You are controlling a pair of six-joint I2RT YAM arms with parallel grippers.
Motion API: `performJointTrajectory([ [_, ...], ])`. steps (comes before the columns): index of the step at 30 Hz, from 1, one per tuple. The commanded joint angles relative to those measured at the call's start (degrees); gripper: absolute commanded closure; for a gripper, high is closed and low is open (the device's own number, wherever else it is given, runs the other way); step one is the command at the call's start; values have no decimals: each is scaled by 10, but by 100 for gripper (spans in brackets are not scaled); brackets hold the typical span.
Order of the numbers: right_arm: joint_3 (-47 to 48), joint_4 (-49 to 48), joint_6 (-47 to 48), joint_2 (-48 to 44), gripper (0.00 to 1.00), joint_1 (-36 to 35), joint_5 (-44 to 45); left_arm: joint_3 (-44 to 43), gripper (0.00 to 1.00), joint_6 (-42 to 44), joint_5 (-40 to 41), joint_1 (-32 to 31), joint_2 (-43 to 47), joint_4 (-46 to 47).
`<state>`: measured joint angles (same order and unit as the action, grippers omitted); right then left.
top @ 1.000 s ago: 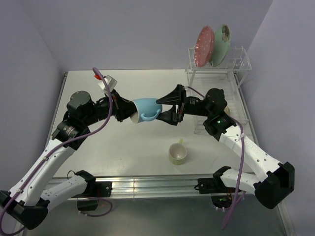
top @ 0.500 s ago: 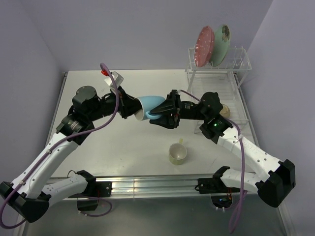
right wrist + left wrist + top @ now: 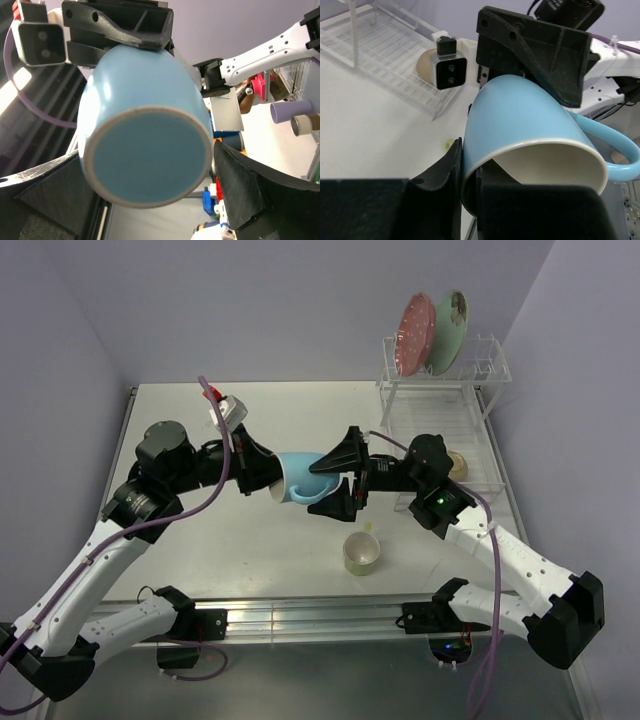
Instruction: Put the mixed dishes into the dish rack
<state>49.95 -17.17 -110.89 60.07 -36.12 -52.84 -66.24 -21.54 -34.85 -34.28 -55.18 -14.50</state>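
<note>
As left (image 3: pixel 266 476) pinches mug (image 3: pixel 298 474), right (image 3: pixel 318 487) gapes.

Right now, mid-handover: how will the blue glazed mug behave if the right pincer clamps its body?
Likely rigid: the blue glazed mug with cream inside holds shape though the left pincer pinches only its rim. Probably slippery: smooth, tapered wall inside the open right pincer. Round, so may roll if dropped.

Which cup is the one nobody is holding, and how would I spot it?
Start at the white table and look toward its near edge, a little right of the middle. There the pale yellow-green mug stands upright on its own, just below the blue mug in the top view. Unlike that blue one, which is held sideways in the air, it rests on the tabletop with its mouth up.
</note>
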Motion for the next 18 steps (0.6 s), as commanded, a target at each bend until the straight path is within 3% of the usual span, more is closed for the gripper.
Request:
performJointTrajectory([
  [1, -12, -56, 2, -13, 0, 12, -16, -35, 100, -32, -59, -3, 34, 69],
  [13, 17, -171, -48, 21, 0, 18, -33, -12, 100, -89, -93, -3, 39, 140],
  [18, 32, -166, -50, 26, 0, 18, -34, -8, 100, -90, -98, -2, 34, 139],
])
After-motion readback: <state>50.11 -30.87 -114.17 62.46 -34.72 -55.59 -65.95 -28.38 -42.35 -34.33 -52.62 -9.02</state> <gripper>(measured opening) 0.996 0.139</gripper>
